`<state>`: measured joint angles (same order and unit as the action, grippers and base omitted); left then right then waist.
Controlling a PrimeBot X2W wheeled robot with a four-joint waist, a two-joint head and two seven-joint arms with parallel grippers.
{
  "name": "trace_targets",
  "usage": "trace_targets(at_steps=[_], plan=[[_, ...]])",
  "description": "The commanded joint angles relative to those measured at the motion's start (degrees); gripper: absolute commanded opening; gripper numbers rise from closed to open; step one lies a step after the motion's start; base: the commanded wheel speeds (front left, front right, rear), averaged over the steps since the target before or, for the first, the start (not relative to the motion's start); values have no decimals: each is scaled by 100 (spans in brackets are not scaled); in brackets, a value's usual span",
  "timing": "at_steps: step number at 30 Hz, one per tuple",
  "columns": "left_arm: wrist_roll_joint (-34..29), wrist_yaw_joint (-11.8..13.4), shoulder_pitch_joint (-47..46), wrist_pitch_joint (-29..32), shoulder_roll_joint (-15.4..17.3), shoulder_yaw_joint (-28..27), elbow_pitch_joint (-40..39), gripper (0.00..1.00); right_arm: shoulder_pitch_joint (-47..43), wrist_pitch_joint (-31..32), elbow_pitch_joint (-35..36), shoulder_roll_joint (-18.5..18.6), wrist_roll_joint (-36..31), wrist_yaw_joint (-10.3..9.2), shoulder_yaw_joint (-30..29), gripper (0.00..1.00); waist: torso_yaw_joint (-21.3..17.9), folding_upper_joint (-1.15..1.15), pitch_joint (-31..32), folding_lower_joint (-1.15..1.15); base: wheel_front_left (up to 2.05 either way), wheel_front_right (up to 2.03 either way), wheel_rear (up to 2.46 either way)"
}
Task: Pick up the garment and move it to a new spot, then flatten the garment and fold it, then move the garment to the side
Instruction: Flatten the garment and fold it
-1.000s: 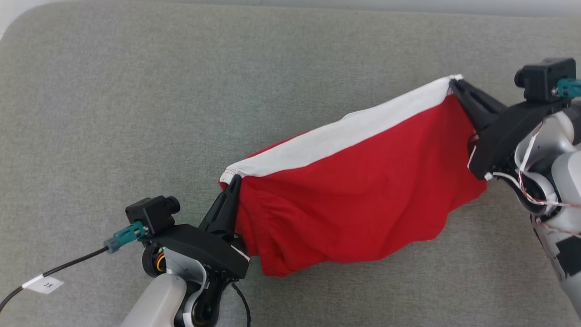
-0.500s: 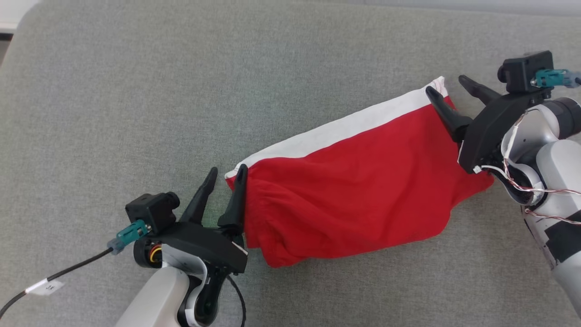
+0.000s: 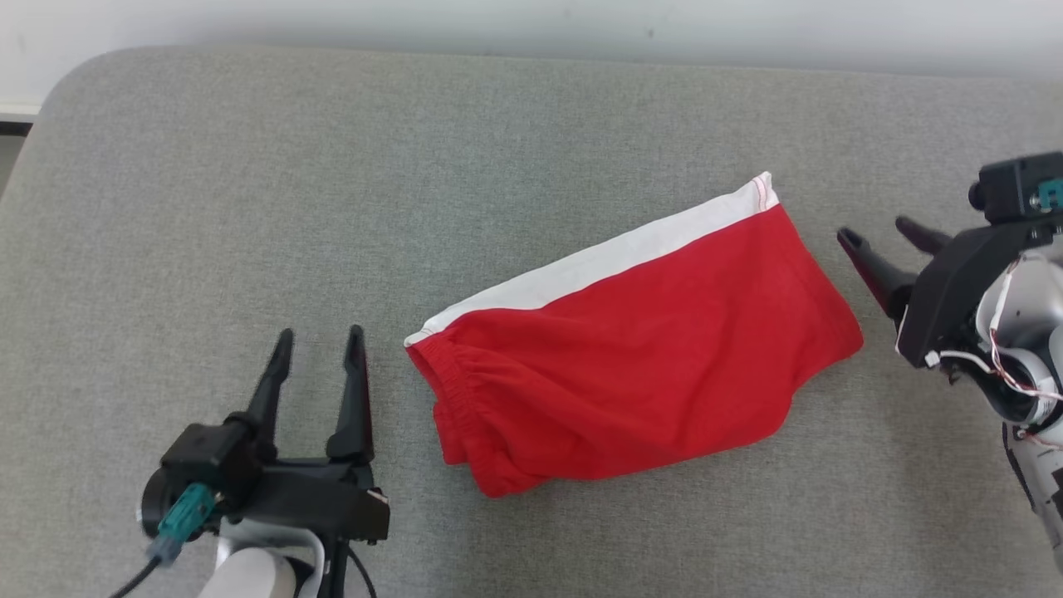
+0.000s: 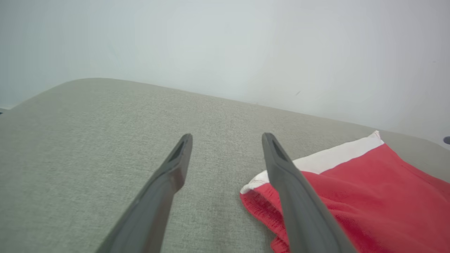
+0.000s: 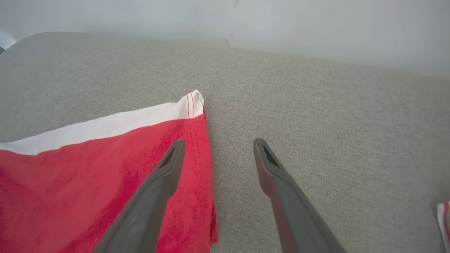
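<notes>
The garment (image 3: 631, 349), red shorts with a white band along the far edge, lies folded on the grey cushion (image 3: 332, 166), slanting from lower left to upper right. My left gripper (image 3: 320, 336) stands open just left of its elastic waist end, apart from the cloth. My right gripper (image 3: 876, 232) is open to the right of the other end, also clear of it. In the left wrist view the garment (image 4: 351, 189) lies right of the open left gripper (image 4: 226, 135). In the right wrist view the garment (image 5: 88, 158) lies to the left, under the left finger of the open right gripper (image 5: 218, 142).
The cushion's far edge meets a pale wall (image 3: 531, 25). Its rounded left corner (image 3: 58, 91) shows at upper left. A striped scrap of cloth (image 5: 444, 219) peeks in at the right wrist view's right edge. Bare cushion surrounds the garment.
Both grippers opened and let go of the garment's corners, then drew back from it. The garment dropped flat onto the cushion. The head view also shifted.
</notes>
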<state>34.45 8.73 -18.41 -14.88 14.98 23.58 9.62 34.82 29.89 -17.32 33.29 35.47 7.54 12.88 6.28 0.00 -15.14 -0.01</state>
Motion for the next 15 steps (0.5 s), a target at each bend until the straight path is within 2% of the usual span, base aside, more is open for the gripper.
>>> trace_targets(at_steps=[1, 4, 8, 11, 15], plan=[[-213, 68, 166, -35, -19, -123, -148, 100, -110, 91, -15, -135, -12, -14, -48, 100, 52, 0, -43, 1, 0, 0, 0], [-658, 127, 462, -32, -143, -394, -457, 100, -210, 224, -79, -242, -26, -14, -268, 100, 155, 0, -143, 1, 0, 0, 0], [-1062, 79, 746, -32, -346, -723, -655, 100, -261, 290, -184, -393, -175, -14, -440, 100, 284, 0, -288, 1, 0, 0, 0], [-1255, -60, 893, -30, -512, -897, -658, 100, -263, 373, -276, -393, -492, -14, -504, 100, 371, 0, -373, 1, 0, 0, 0], [-1410, -262, 993, -30, -731, -1067, -579, 100, -316, 507, -411, -604, -709, -15, -650, 100, 471, 0, -428, 1, 0, 0, 0]])
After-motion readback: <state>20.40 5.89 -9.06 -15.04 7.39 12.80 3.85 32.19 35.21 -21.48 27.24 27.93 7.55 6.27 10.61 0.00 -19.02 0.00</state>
